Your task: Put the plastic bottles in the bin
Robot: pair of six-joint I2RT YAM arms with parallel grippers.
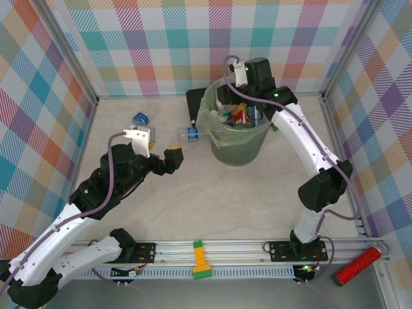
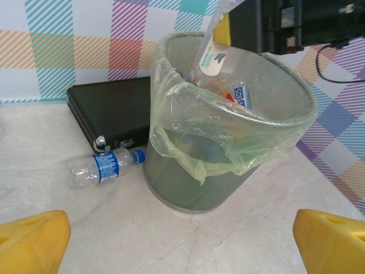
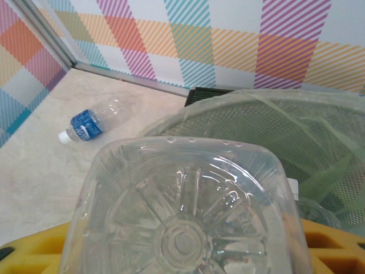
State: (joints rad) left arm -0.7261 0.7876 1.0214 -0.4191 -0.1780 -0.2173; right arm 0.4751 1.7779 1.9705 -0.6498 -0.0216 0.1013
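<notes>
Three bottles can be counted: a nearer bottle (image 1: 192, 133) and a farther bottle (image 1: 140, 118) left of the right gripper (image 1: 226, 95), and a third bottle (image 3: 182, 211) in its grip. One bin (image 1: 239, 153) stands beneath, its contents too jumbled to count.

Left arm (image 1: 64, 225) and right arm (image 1: 302, 138) built alike: white link shells dotted with small dark screw holes, bulky black joint housings, black bolted base plates (image 1: 138, 250). Along each, a looping grey-purple cable (image 1: 111, 168). On the right arm's upper housings, small glowing green lights (image 1: 277, 95). Left end effector (image 2: 182, 242) tipped with blunt yellow fingers (image 2: 31, 240), one backed by a white bracket (image 1: 136, 135). Right end effector (image 3: 182, 257) likewise yellow-fingered.
</notes>
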